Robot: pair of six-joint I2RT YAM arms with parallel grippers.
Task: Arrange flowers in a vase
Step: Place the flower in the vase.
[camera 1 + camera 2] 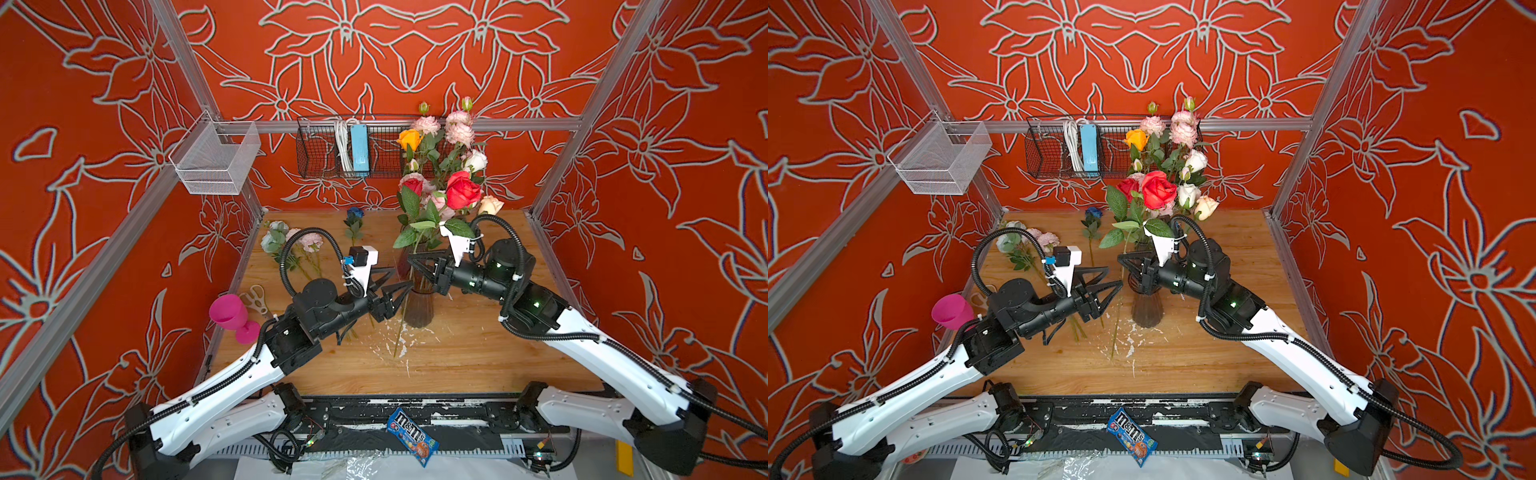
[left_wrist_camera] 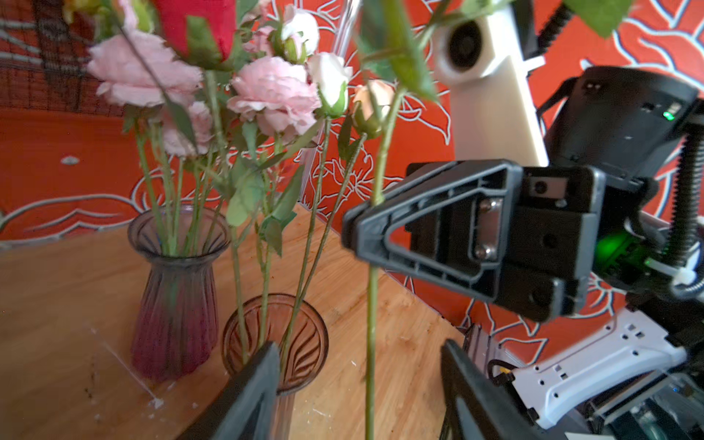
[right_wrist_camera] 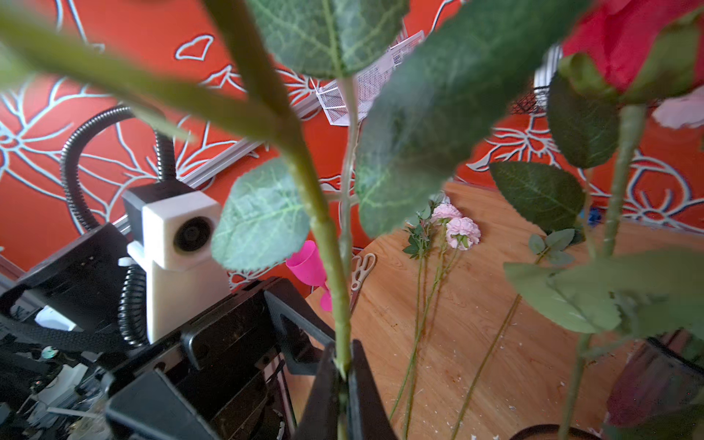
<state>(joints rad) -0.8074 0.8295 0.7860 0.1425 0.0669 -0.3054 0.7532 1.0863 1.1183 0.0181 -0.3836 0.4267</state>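
My right gripper (image 1: 411, 259) (image 3: 343, 362) is shut on a leafy green flower stem (image 2: 371, 289) (image 3: 327, 236) and holds it upright. The stem hangs outside the brownish vase (image 1: 417, 307) (image 2: 304, 343), its lower end (image 1: 397, 345) near the table. My left gripper (image 1: 401, 277) (image 2: 358, 354) is open around that stem below the right one, not touching it. A purple vase (image 2: 175, 297) behind holds pink, white and orange flowers (image 1: 461, 189). Pink (image 1: 309, 241), pale blue (image 1: 276, 235) and deep blue (image 1: 355, 214) flowers lie on the table at the back left.
A pink goblet (image 1: 230, 311) and scissors (image 1: 255, 297) sit at the wooden table's (image 1: 478, 353) left edge. A black wire basket (image 1: 324, 149) and a white mesh basket (image 1: 216, 160) hang on the frame. An M&M's packet (image 1: 411, 434) lies in front of the table.
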